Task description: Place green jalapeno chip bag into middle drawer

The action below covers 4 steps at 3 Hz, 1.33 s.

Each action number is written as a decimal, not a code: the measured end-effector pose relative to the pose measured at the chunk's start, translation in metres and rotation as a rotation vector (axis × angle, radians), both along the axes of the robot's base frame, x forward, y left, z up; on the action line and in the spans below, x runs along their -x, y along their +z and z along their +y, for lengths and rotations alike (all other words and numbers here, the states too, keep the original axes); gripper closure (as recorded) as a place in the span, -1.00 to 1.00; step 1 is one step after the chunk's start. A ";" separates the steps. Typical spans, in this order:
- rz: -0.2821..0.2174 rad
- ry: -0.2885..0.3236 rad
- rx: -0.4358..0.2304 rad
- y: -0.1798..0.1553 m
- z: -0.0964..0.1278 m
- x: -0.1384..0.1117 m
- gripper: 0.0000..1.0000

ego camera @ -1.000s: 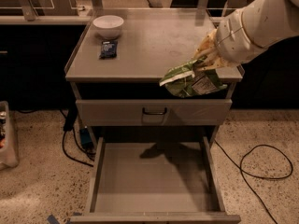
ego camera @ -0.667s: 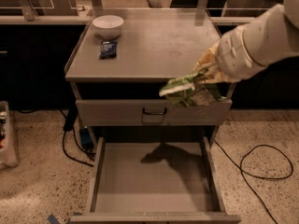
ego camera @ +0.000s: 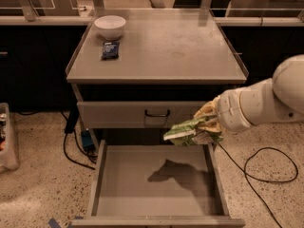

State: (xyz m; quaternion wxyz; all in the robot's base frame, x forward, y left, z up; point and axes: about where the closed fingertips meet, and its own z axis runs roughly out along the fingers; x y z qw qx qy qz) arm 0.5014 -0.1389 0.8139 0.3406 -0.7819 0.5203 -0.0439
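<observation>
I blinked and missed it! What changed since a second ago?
The gripper carried the green jalapeno chip bag down from tabletop height to over the open middle drawer, keeping hold. The bowl, blue packet and drawer stayed put.

Bench (ego camera: 190, 46): grey flat top with thin raised rails along the left and right edges. Two items sit on it, both at the back-left. White bowl (ego camera: 109, 26) is upright near the back-left corner. Small dark-blue packet (ego camera: 110, 50) lies flat just in front of the bowl, not touching it. The bench stands on a speckled floor (ego camera: 38, 194), with a black cable (ego camera: 266, 170) looped on it at right. Gripper (ego camera: 205, 122) is off the bench, below its front-right edge, above the open middle drawer (ego camera: 142, 189), jaws clamped on the green jalapeno chip bag (ego camera: 187, 131).
</observation>
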 end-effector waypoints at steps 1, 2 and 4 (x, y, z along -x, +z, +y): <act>0.023 0.000 -0.025 -0.042 0.000 0.008 1.00; 0.045 0.009 -0.046 -0.078 0.004 0.011 1.00; 0.051 0.017 -0.069 -0.126 0.003 0.011 1.00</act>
